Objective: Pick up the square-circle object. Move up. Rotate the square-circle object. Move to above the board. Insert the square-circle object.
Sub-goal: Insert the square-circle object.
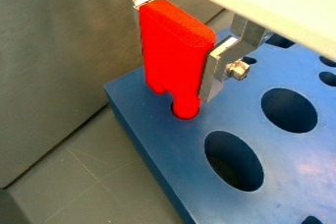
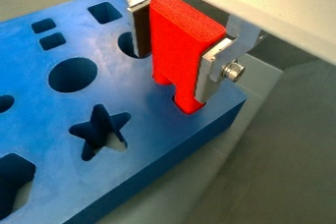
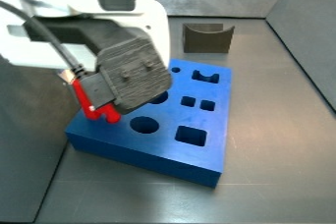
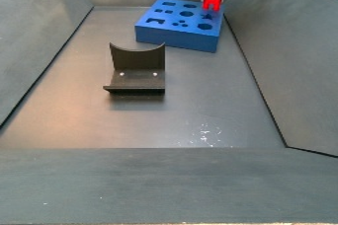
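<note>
pincer (image 2: 178, 43) of mine sits low over one corner of the board (image 2: 79, 120), clamped on the square-circle object (image 2: 182, 49). my two silver fingers (image 2: 218, 63) press its opposite narrow sides, so the red block fills the gap between them, and its lower part hangs below the fingertips. its long axis stands upright, nearly plumb. the broad square end is up between my fingers, and two short prongs point down at the blue slab. in both wrist views the prongs' tips meet the board's top face close to the corner edge, beside a round cut-out (image 1: 233, 159); i cannot tell whether they have entered a hole or only rest on the surface. in a side view the red piece (image 3: 92, 100) shows at the board's (image 3: 171, 140) edge under my pincer (image 3: 98, 95). the fixture (image 4: 133, 69) stands well apart on the floor.
</note>
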### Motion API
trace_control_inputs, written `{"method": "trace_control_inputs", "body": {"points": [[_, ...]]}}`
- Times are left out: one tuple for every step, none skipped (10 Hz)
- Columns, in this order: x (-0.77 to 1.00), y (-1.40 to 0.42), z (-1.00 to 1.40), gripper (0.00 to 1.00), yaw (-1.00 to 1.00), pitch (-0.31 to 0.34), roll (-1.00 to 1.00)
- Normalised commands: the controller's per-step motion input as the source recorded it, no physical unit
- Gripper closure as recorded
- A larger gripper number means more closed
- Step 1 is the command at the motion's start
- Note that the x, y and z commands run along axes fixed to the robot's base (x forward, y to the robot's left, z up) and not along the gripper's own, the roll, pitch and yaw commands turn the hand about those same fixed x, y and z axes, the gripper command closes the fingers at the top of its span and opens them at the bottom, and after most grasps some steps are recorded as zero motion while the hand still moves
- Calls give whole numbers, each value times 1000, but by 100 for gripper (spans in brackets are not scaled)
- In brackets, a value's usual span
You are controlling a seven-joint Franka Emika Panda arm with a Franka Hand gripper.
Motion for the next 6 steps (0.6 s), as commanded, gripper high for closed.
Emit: {"method": "trace_control_inputs", "body": {"points": [[-63,0,-789,100,69,-217,119],[29,-46,-1000,100,54,-76,109],[314,-194,-1000,100,0,-7,109],[523,-280,-1000,100,-83,-10,91],[591,-314,-1000,100,-151,-23,49],[677,-123,-1000,100,-26,-11,24]]}}
